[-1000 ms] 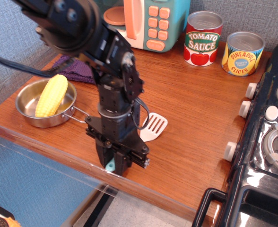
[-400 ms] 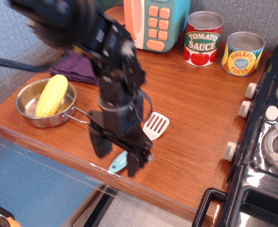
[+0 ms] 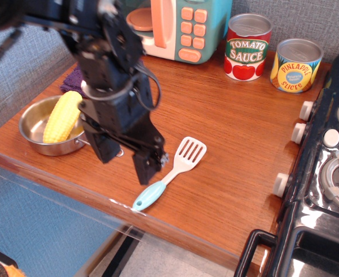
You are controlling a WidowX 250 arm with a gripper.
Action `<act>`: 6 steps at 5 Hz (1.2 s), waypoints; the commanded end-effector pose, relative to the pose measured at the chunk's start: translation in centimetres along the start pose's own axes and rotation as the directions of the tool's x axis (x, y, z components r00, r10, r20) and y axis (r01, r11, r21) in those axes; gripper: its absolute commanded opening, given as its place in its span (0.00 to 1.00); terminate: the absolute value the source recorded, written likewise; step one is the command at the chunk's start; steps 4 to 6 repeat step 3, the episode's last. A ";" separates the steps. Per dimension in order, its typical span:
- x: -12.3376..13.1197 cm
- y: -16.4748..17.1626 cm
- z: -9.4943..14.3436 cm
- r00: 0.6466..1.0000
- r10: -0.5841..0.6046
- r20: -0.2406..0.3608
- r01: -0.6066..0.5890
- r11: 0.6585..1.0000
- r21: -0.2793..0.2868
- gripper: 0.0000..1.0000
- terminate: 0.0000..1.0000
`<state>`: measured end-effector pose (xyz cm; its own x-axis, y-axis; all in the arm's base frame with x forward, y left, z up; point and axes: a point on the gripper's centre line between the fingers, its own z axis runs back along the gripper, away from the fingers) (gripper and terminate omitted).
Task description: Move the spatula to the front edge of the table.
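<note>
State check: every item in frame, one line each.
Gripper: open, empty, above the table.
Spatula: flat, free, handle at the front edge.
Pan: upright, holds corn.
Tomato can: upright.
Pineapple can: upright.

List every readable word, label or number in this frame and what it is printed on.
"TOMATO SAUCE": red tomato can.
"PINEAPPLE SLICES": yellow pineapple can; a smaller line between those words is too blurred to read.
Toy microwave keypad buttons: no legible marks.
Stove knobs: nothing readable.
</note>
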<state>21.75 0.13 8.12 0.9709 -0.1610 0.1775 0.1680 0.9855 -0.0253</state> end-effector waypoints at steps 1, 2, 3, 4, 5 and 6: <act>-0.8 0.9 0.7 0.999 -0.037 -0.001 0.037 0.999 0.016 1.00 0.00; -0.8 0.9 0.7 0.999 -0.037 -0.001 0.037 0.999 0.016 1.00 0.00; -0.8 0.9 0.7 0.999 -0.037 -0.001 0.037 0.999 0.016 1.00 1.00; -0.8 0.9 0.7 0.999 -0.037 -0.001 0.037 0.999 0.016 1.00 1.00; -0.8 0.9 0.7 0.999 -0.037 -0.001 0.037 0.999 0.016 1.00 1.00; -0.8 0.9 0.7 0.999 -0.037 -0.001 0.037 0.999 0.016 1.00 1.00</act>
